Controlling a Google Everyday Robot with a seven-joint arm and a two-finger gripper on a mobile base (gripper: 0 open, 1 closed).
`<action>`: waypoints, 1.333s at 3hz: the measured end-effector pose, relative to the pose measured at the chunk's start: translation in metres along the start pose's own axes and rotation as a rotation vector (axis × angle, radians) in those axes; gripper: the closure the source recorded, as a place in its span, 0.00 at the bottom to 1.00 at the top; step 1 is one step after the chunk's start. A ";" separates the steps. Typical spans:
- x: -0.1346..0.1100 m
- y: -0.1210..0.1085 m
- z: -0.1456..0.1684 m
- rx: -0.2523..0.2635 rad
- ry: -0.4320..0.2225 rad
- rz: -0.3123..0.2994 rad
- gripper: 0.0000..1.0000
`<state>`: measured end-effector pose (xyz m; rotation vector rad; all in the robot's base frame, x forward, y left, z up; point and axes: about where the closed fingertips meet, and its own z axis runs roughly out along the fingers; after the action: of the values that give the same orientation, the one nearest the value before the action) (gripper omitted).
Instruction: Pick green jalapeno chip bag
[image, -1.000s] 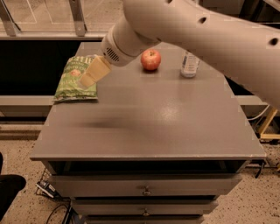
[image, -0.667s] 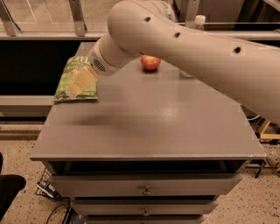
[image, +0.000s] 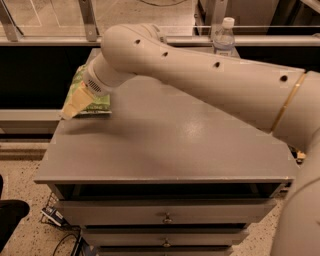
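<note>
The green jalapeno chip bag (image: 98, 103) lies flat at the back left corner of the grey table (image: 165, 142). Only its glossy green edges show, since the wrist and gripper cover most of it. My gripper (image: 73, 105) hangs low over the bag's front left part, close to the table's left edge. I cannot tell whether it touches the bag. My large beige arm (image: 210, 80) reaches across from the right and hides the back of the table.
A water bottle (image: 223, 38) with a white cap stands at the back right, partly behind the arm. The table has drawers (image: 167, 218) in its front. A railing and a dark ledge run behind the table. Cables lie on the floor at lower left.
The arm has swung further over the table and now hides the red apple. The gripper has moved left and forward over the bag, toward the table's left edge.
</note>
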<state>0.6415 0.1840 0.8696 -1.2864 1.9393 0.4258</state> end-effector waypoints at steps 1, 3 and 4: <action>0.000 0.000 0.036 -0.050 -0.032 -0.005 0.15; 0.003 0.003 0.063 -0.095 -0.068 0.019 0.62; -0.001 0.002 0.060 -0.095 -0.068 0.018 0.84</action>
<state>0.6640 0.2235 0.8301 -1.2979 1.8950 0.5700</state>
